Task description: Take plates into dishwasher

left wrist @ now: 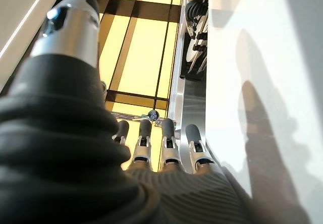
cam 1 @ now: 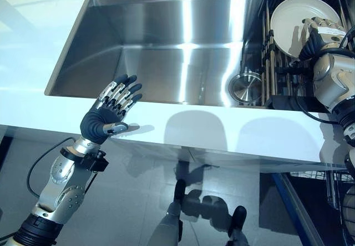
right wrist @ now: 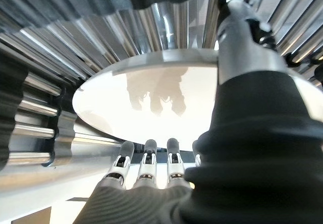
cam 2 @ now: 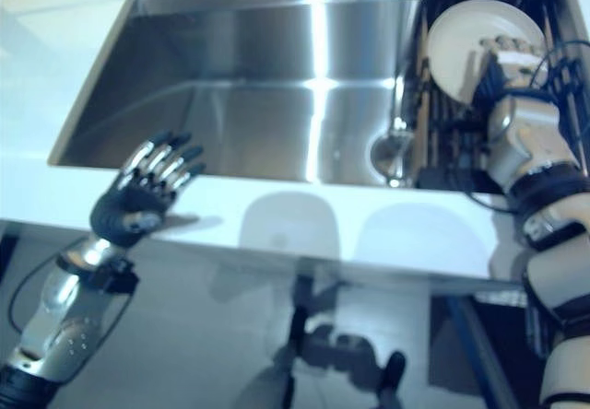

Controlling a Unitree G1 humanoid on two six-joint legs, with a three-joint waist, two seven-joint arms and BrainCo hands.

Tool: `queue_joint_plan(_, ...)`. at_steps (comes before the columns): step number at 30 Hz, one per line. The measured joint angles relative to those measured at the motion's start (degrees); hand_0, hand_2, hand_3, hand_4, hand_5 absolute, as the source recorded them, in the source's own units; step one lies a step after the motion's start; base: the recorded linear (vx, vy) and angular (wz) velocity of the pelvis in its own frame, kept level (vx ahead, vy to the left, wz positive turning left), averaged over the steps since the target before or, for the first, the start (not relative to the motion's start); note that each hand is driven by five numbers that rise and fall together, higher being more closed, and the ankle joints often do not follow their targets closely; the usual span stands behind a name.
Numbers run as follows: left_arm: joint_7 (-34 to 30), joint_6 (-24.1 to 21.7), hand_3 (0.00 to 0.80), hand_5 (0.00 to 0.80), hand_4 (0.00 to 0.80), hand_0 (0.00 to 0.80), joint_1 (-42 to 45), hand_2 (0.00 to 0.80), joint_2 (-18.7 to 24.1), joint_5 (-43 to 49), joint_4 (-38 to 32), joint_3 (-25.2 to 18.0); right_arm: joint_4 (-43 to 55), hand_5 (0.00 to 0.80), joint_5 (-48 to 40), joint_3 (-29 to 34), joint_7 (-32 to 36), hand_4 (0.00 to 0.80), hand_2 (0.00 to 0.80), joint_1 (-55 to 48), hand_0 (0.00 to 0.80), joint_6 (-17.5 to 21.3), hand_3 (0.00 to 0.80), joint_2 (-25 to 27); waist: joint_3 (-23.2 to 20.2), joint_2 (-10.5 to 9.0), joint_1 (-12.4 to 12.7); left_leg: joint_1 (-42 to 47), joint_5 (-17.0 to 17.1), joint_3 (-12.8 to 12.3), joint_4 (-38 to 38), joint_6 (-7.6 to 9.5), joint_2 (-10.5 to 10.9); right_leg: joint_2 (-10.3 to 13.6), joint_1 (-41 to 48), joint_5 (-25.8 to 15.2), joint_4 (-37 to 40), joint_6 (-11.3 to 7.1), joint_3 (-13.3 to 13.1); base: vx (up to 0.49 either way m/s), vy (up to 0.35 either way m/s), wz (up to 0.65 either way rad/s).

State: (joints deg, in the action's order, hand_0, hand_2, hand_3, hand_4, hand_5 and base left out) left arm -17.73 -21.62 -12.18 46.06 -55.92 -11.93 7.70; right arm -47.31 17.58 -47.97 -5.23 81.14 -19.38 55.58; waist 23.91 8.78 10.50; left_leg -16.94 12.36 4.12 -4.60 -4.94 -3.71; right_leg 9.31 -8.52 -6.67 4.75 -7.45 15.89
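A white plate [cam 1: 294, 16] lies tilted, face up, in the dark dish rack [cam 1: 275, 68] at the right end of the sink. My right hand [cam 1: 323, 29] is at the plate's right rim. In the right wrist view its fingers [right wrist: 146, 166] are straight just below the plate [right wrist: 146, 98], and the thumb [right wrist: 242, 37] reaches across the rim without closing on it. My left hand [cam 1: 112, 108] hovers open over the counter's front edge by the sink's front left corner and holds nothing; the left wrist view shows its fingers [left wrist: 169, 143] straight.
The steel sink [cam 1: 166, 52] has a round strainer [cam 1: 247, 86] at its right. A white counter [cam 1: 233, 132] runs along the front. At the lower right, below the counter, a wire dishwasher basket [cam 1: 335, 188] shows.
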Motion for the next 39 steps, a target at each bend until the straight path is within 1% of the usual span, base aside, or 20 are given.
queue_joint_plan(4, 0.0, 0.2, 0.0, 0.0, 0.0, 0.0, 0.1, 0.0, 0.0, 0.0, 0.0, 0.0, 0.3, 0.0, 2.0, 0.0, 1.5, 0.0, 0.0, 0.0, 0.0, -0.1, 0.0, 0.0, 0.0, 0.0, 0.1, 0.2, 0.0, 0.0, 0.0, 0.0, 0.0, 0.0, 0.2, 0.0, 0.0, 0.0, 0.0, 0.0, 0.0, 0.0)
queue_joint_plan(12, -0.2, 0.5, 0.0, 0.0, 0.0, 0.0, 0.1, 0.0, 0.0, 0.0, 0.0, 0.0, 0.3, 0.0, 2.0, 0.1, 2.7, 0.0, 0.0, 0.0, 0.0, -0.1, 0.0, 0.0, 0.0, 0.0, 0.1, 0.3, 0.0, 0.0, 0.0, 0.0, 0.0, 0.0, 0.3, 0.0, 0.0, 0.01, 0.0, 0.0, 0.0, 0.0)
queue_joint_plan(16, -0.2, 0.6, 0.0, 0.0, 0.0, 0.0, 0.1, 0.0, -0.2, 0.0, 0.0, 0.0, 1.4, 0.0, 2.0, 0.6, 4.6, 0.0, 0.0, -0.3, 0.0, -0.2, 0.0, 0.4, 0.0, 0.0, 0.0, 0.4, 0.0, 0.0, 0.0, 0.0, -0.1, 0.0, 0.4, 0.0, 0.0, 0.01, 0.0, -0.004, 0.016, 0.0)
queue_joint_plan(17, -0.2, 0.6, 0.0, 0.0, 0.0, 0.0, 0.0, 0.0, -0.2, 0.0, 0.0, 0.0, 2.4, 0.0, 2.0, 0.6, 5.4, 0.0, 0.0, -0.5, 0.0, -0.7, 0.0, 0.7, 0.0, -0.01, 0.0, 0.4, 0.0, 0.0, 0.0, 0.0, -0.1, 0.0, 0.4, 0.0, 0.0, 0.02, 0.0, 0.0, 0.0, 0.0)
queue_joint_plan(22, -0.2, 1.3, 0.0, 0.0, 0.0, 0.0, 0.0, 0.0, -1.2, 0.1, 0.0, 0.2, 5.0, 0.0, 1.5, 4.8, 10.2, 0.0, 0.0, -2.5, 0.0, -3.5, 0.0, 1.2, 0.2, -0.26, -0.1, 1.3, 0.0, -0.3, -0.1, 0.01, -0.1, -0.1, 1.4, 0.0, 0.0, 0.04, 0.0, 0.003, 0.014, 0.0)
queue_joint_plan(23, -0.2, 1.8, 0.0, 0.0, 0.0, 0.0, 0.0, 0.0, -1.2, 0.1, 0.0, 0.2, 6.0, 0.0, 1.5, 4.8, 12.7, 0.0, 0.0, -3.1, 0.0, -4.1, 0.0, 1.5, 0.3, -0.56, -0.1, 1.9, 0.0, -0.6, -0.1, 0.01, -0.2, -0.1, 1.9, 0.0, 0.0, 0.07, 0.0, 0.0, 0.0, 0.0)
queue_joint_plan(27, -0.2, 2.3, 0.0, 0.0, 0.0, 0.0, 0.0, 0.0, -1.7, 0.2, 0.0, 0.3, 6.9, 0.0, 1.2, 4.9, 17.7, 0.0, 0.0, -5.6, 0.0, -4.7, 0.0, 1.5, 0.6, -1.53, -0.5, 2.9, 0.0, -0.8, -0.1, 0.01, -0.4, -0.3, 2.8, 0.0, 0.0, 0.16, 0.0, 0.024, 0.014, 0.0)
queue_joint_plan(29, -0.2, 2.6, 0.0, 0.0, 0.0, 0.0, 0.0, 0.0, -3.0, 0.2, 0.0, 0.6, 7.5, 0.0, 1.2, 5.4, 19.0, 0.0, 0.0, -6.8, 0.0, -4.7, 0.0, 1.5, 0.6, -1.94, -0.6, 3.6, 0.0, -0.9, -0.1, 0.0, -0.5, -0.3, 3.5, 0.0, 0.0, 0.16, -0.1, 0.039, 0.022, 0.0)
queue_joint_plan(35, -0.1, 3.4, 0.0, 0.0, 0.0, 0.0, 0.1, 0.0, -3.3, 1.3, 0.0, 0.8, 8.2, 0.0, 1.2, 5.5, 25.5, 0.0, 0.0, -7.9, 0.0, -4.7, 0.0, 1.5, 0.5, -4.18, -0.7, 4.8, -0.2, -1.2, -0.1, -0.13, -0.9, -0.7, 4.5, -0.1, 0.0, 0.43, -0.6, 0.036, 0.019, -0.03)
queue_joint_plan(39, -0.1, 3.6, 0.0, 0.0, 0.0, 0.0, 0.2, 0.0, -3.4, 1.4, 0.0, 0.8, 8.7, 0.0, 1.2, 5.5, 27.3, 0.0, 0.0, -8.2, 0.0, -4.7, 0.0, 1.5, 0.3, -4.85, -0.7, 5.7, -0.2, -1.5, -0.1, -0.25, -1.1, -0.8, 5.1, -0.1, 0.0, 0.5, -0.9, 0.019, 0.007, -0.04)
